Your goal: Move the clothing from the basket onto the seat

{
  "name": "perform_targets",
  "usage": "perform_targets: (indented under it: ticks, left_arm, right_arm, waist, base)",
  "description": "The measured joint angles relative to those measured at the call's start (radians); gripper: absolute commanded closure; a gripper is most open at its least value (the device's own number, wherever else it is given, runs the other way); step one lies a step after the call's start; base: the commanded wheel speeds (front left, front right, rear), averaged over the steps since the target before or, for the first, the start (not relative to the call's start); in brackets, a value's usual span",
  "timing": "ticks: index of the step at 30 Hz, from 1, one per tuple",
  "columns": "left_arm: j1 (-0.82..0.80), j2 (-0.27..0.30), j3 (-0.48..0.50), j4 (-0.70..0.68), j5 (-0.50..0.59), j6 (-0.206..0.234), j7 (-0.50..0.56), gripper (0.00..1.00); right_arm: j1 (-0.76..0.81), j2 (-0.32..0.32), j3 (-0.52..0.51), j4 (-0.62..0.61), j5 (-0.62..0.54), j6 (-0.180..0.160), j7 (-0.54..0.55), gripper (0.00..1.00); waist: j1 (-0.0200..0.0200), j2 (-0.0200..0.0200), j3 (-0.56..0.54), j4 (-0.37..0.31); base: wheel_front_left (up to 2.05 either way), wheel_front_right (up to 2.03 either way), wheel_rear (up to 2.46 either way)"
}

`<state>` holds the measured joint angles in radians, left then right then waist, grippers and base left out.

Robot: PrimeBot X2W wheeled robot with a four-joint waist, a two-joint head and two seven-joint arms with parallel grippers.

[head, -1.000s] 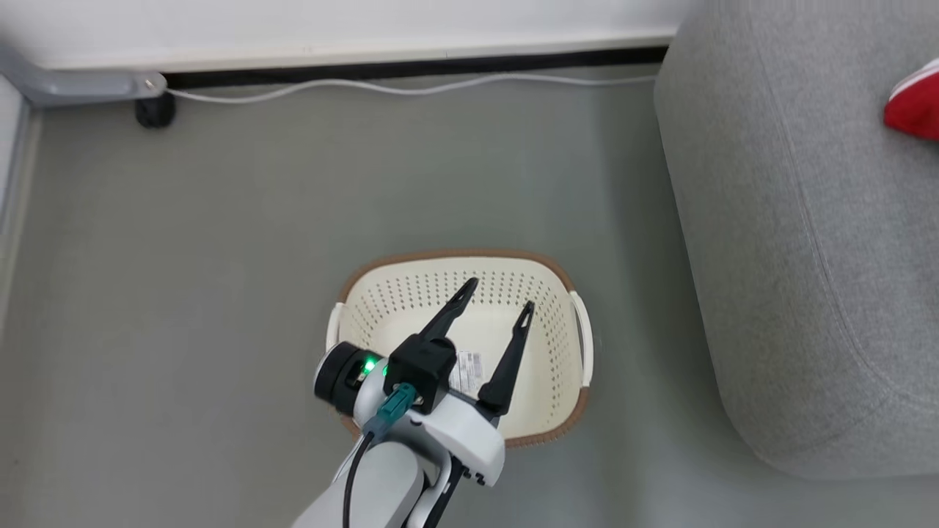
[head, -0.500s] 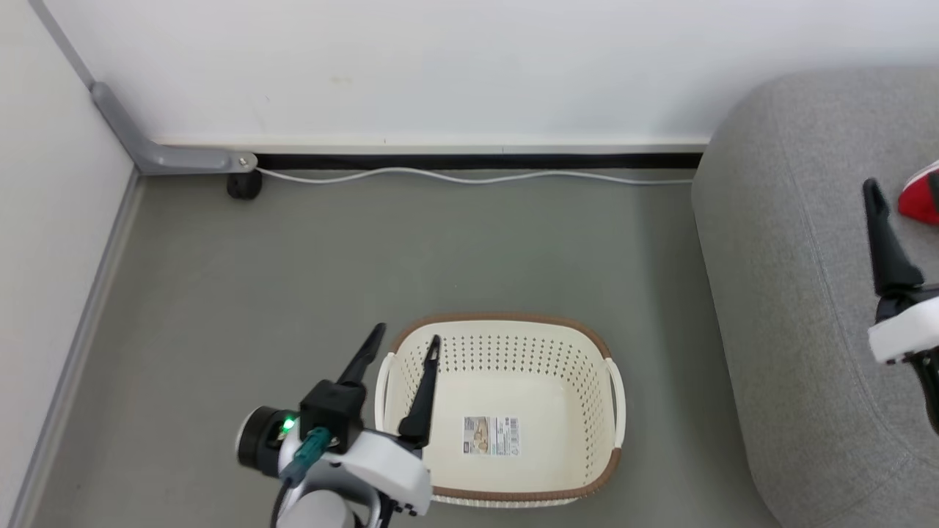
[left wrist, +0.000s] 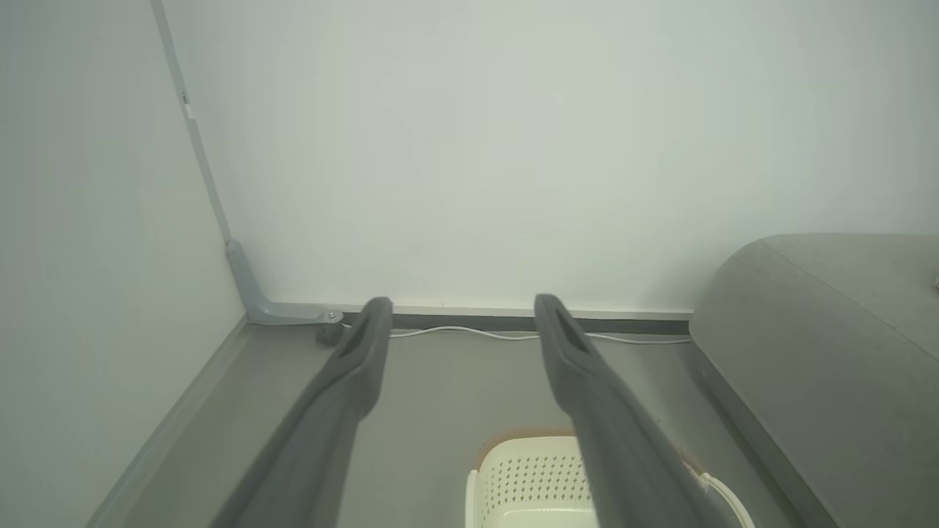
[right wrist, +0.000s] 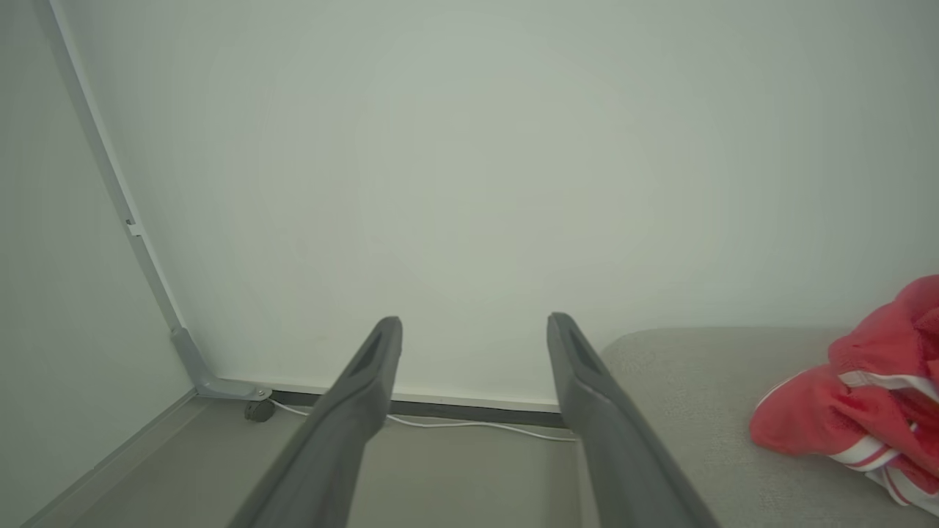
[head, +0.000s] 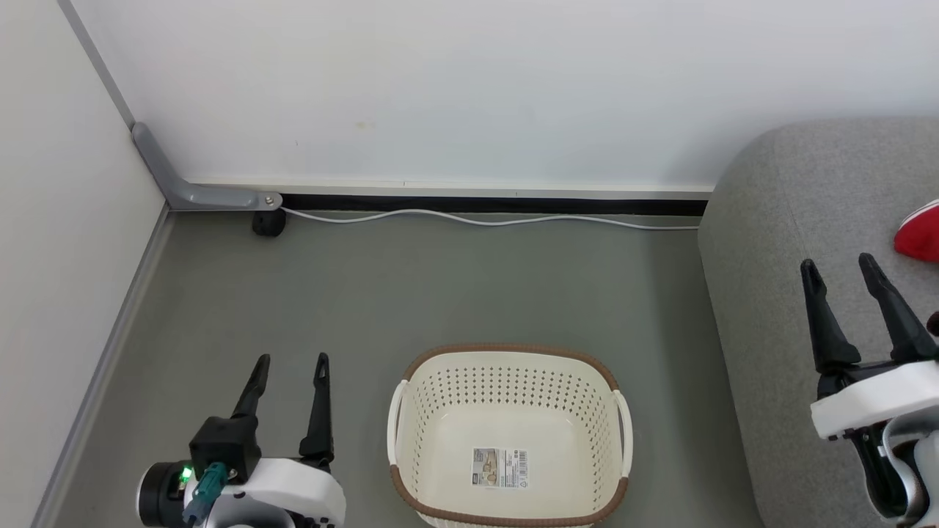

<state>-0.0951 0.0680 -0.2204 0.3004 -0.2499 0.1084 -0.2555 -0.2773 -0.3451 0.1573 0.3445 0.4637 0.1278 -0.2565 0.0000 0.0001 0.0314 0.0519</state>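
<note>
The basket [head: 506,349] holds no garments because the clothing [right wrist: 873,389] lies on the seat [head: 770,220]. The left gripper [head: 292,359] and right gripper [head: 838,262] hang spread and unloaded, so the job looks done.

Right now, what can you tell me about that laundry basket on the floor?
The basket is an oval tub of cream-white plastic, by its look, with rows of small holes in its walls, a brown rim and a white handle on each side. It stands upright on the grey floor, beside the grey sofa but apart from it. It is empty but for a paper label on the bottom. The left gripper is off to its side, not touching.
</note>
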Motion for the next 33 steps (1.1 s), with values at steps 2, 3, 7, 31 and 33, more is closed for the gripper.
perform_targets:
  ticks: [2, 3, 7, 31, 33]
  left_arm:
    - [0.017, -0.002, 0.033, -0.006, 0.011, 0.006, 0.0, 0.0]
    - [0.026, -0.003, 0.048, -0.009, 0.015, 0.007, 0.0, 0.0]
    - [0.053, -0.014, 0.099, -0.023, 0.034, 0.007, 0.0, 0.0]
    - [0.132, -0.021, 0.062, -0.051, 0.055, -0.028, 0.0, 0.0]
    - [0.131, -0.021, 0.057, -0.051, 0.055, -0.028, 0.0, 0.0]
  right_arm:
    - [0.024, 0.016, -0.007, -0.017, -0.001, 0.0, 0.0, 0.0]
    - [0.037, 0.023, -0.009, -0.025, -0.007, 0.0, 0.0, 0.0]
    - [0.098, 0.053, -0.016, -0.046, -0.029, 0.0, 0.0, 0.0]
    - [0.17, 0.108, -0.103, -0.055, -0.072, 0.0, 0.0, 0.0]
    - [0.17, 0.108, -0.102, -0.045, -0.072, 0.0, 0.0, 0.0]
  waist:
    - [0.0, 0.0, -0.002, 0.0]
    - [0.0, 0.0, -0.002, -0.001]
    - [0.0, 0.0, -0.002, -0.004]
    - [0.0, 0.0, 0.009, -0.034]
    - [0.0, 0.0, 0.013, -0.036]
  base:
    - [0.0, 0.0, 0.0]
    - [0.0, 0.0, 0.0]
    - [0.0, 0.0, 0.0]
    - [0.0, 0.0, 0.0]
    - [0.0, 0.0, 0.0]
